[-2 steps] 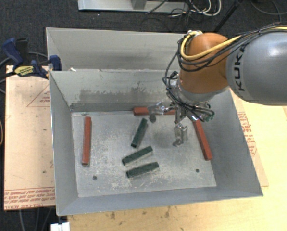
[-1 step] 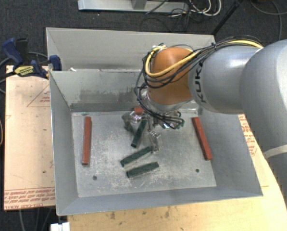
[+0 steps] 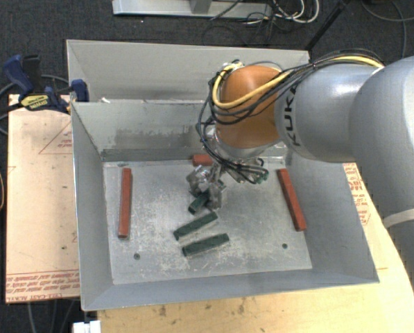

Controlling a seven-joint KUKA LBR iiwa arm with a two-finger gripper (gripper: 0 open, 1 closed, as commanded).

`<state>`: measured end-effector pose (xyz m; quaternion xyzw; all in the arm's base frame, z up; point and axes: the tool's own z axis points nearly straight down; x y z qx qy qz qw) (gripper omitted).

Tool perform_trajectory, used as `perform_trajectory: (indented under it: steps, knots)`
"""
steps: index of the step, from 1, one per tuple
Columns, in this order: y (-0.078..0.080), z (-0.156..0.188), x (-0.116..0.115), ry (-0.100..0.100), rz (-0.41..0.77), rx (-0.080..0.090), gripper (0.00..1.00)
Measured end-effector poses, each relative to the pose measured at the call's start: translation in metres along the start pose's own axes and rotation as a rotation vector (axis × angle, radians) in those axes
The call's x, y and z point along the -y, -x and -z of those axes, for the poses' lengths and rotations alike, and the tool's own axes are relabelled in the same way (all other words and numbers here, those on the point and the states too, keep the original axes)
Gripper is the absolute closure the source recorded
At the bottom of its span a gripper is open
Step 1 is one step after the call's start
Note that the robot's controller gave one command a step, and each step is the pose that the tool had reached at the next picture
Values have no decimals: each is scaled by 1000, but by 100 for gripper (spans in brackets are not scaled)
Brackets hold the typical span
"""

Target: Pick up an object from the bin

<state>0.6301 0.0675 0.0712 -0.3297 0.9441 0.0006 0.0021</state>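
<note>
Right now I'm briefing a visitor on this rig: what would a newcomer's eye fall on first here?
First the big silver arm with its orange wrist cover, coming in from the right, its gripper low over the middle of the grey bin. Just below it in the view lie two dark green blocks, side by side. A left reddish-brown bar and a right reddish-brown bar lie along the floor's two sides.

You have a dull grey metal bin with a scuffed, pale-speckled floor. In it are three dark green flat bars and three rust-red long flat sticks. The domed wrist cover is orange, and the arm is silver-grey.
</note>
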Motion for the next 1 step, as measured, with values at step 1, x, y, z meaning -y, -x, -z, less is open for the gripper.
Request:
perform_trajectory:
  steps: [1]
  knots:
    - [-24, 143, 33, -7, 24, 6, 100]
